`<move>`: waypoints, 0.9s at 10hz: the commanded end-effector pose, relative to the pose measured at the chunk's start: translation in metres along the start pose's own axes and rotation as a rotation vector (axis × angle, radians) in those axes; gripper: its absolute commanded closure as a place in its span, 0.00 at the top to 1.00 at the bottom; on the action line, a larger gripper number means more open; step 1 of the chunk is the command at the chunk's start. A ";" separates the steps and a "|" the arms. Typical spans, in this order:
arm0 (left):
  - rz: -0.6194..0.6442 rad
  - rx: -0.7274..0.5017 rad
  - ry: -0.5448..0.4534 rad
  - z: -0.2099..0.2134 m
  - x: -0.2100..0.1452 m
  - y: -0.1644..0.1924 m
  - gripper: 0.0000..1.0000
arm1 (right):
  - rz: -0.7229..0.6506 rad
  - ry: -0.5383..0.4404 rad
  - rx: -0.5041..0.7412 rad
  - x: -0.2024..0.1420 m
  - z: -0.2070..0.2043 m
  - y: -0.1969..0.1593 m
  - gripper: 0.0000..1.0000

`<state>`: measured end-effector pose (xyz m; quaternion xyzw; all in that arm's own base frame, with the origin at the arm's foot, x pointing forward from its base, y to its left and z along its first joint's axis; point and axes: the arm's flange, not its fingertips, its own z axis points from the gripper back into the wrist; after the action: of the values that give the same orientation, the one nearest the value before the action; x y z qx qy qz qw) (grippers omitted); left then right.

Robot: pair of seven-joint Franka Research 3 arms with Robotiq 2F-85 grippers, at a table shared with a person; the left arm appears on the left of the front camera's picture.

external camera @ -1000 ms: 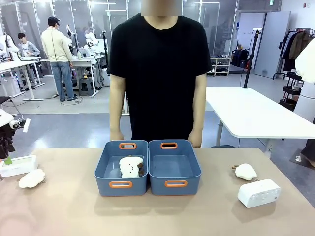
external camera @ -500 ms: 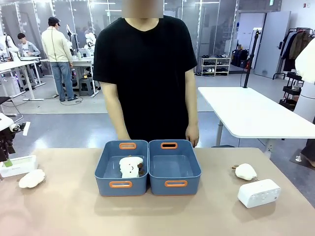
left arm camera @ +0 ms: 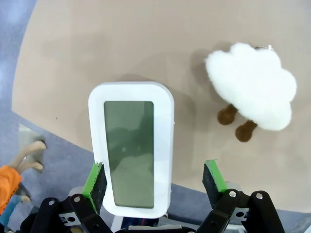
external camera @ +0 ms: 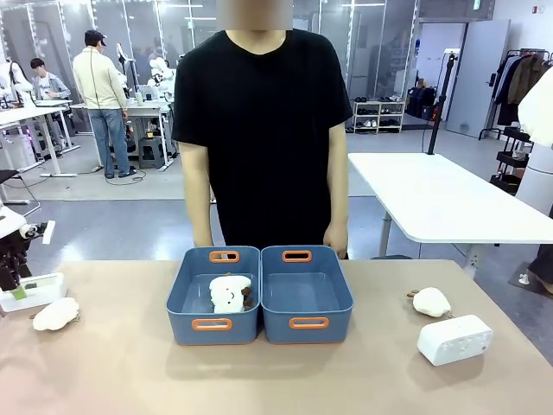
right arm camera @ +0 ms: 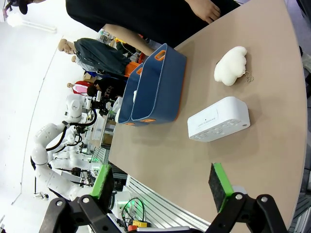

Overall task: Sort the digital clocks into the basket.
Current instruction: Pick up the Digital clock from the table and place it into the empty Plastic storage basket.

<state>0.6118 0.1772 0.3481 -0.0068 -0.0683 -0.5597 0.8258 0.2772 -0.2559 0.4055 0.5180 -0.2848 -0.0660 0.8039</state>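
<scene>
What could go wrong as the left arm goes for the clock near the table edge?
The digital clock lies at the table edge; a bump from the open left gripper might knock it off. It sits nearer one pad, so closing could skew it.

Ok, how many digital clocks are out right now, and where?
1. The clock lies at the table's left edge under the left gripper, jaws open, beside a plush toy. A power strip lies near the right edge, by a second plush toy.
</scene>
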 end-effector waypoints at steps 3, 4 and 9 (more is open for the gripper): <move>-0.043 0.004 -0.014 -0.018 0.001 0.018 1.00 | 0.008 -0.003 0.011 0.000 0.001 0.001 1.00; -0.044 -0.010 -0.023 -0.022 0.001 0.019 1.00 | 0.008 -0.003 0.011 0.000 0.001 0.001 1.00; -0.039 -0.048 -0.012 -0.041 -0.002 0.023 0.64 | 0.008 -0.003 0.011 0.000 0.001 0.001 1.00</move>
<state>0.6330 0.1792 0.3043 -0.0199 -0.0593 -0.5680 0.8207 0.2772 -0.2559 0.4055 0.5180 -0.2848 -0.0660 0.8039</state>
